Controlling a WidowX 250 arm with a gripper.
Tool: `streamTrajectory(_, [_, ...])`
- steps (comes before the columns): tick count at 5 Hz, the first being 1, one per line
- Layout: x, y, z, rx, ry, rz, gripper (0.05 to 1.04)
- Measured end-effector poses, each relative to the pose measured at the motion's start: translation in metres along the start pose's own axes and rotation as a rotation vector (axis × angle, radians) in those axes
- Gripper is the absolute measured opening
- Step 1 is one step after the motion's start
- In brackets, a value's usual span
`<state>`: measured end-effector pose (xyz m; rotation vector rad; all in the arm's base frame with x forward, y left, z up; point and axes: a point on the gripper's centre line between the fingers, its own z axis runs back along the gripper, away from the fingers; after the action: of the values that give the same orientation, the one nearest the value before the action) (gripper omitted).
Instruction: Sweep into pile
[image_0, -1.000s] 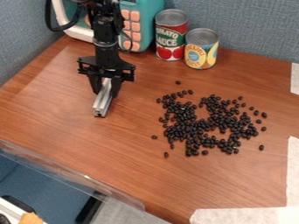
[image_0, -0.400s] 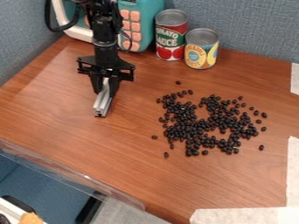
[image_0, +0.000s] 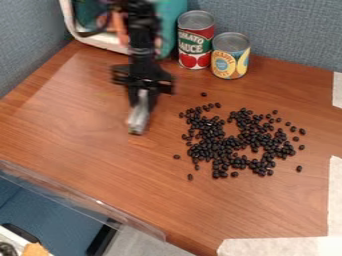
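Observation:
The black gripper hangs over the upper left part of the brown table, shut on a silver metal bar that sticks out toward the camera. To its right lie many small black beans, spread in an uneven patch with small gaps in it. A few beans sit apart around the edges of the patch, one of them behind it. Between the bar and the nearest beans there is a stretch of bare wood.
A tomato sauce can and a shorter yellow-labelled can stand at the back, beside a teal and white toy. White tape runs along the front right and right edges. A clear plastic strip lines the left front edge.
The gripper and the metal bar have shifted a short way to the right, toward the beans. The beans and cans stay where they were.

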<state>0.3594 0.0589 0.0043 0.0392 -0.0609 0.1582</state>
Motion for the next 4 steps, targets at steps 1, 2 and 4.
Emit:
streamTrajectory(1, [0.006, -0.033, 0.002, -0.008, -0.01, -0.074, 0.354])
streamTrajectory(2, [0.012, -0.054, 0.003, -0.009, -0.023, -0.113, 0.354])
streamTrajectory(4, [0.011, -0.087, 0.003, -0.002, -0.029, -0.196, 0.354])
